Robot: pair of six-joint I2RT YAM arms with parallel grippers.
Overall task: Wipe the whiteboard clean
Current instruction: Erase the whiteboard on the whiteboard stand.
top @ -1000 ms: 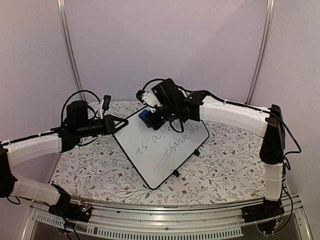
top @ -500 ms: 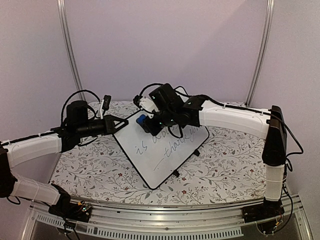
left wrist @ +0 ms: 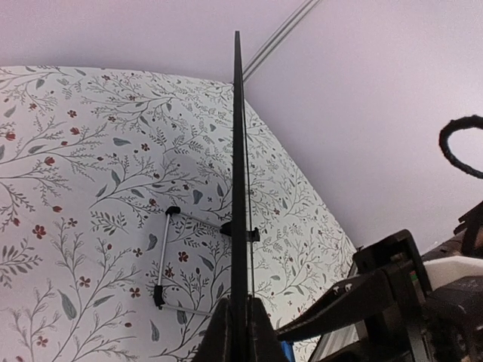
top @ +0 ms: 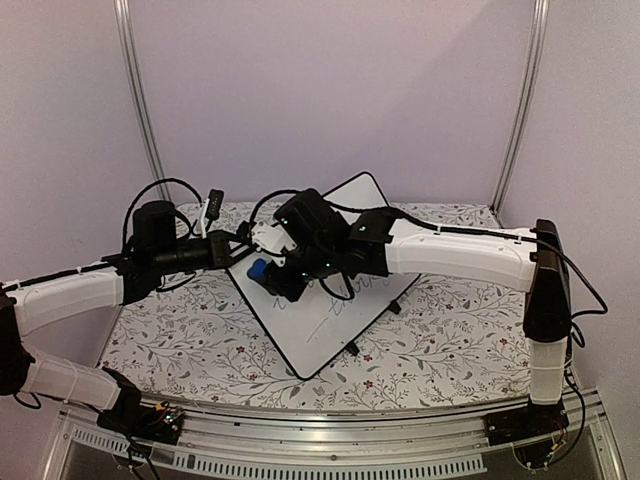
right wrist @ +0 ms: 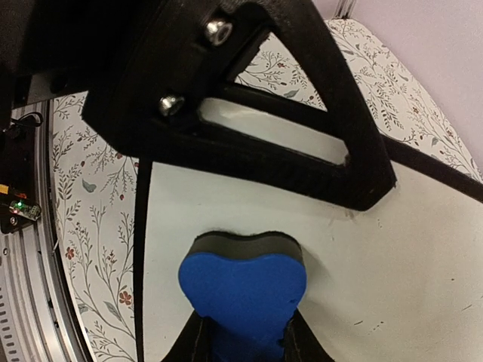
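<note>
we saw the right end effector clamped on a blue foam eraser block with a dark felt face, felt pressed against the glossy white rectangular whiteboard with a thin black frame, close to the edge nearest the left arm. the left end effector pinched that frame edge, narrowly closed. the board stood tilted mid-way across the floral-patterned counter, with faint handwriting low on its face.

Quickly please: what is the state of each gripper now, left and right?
Left gripper: closed on the edge of the whiteboard.
Right gripper: closed on the blue eraser.
</note>
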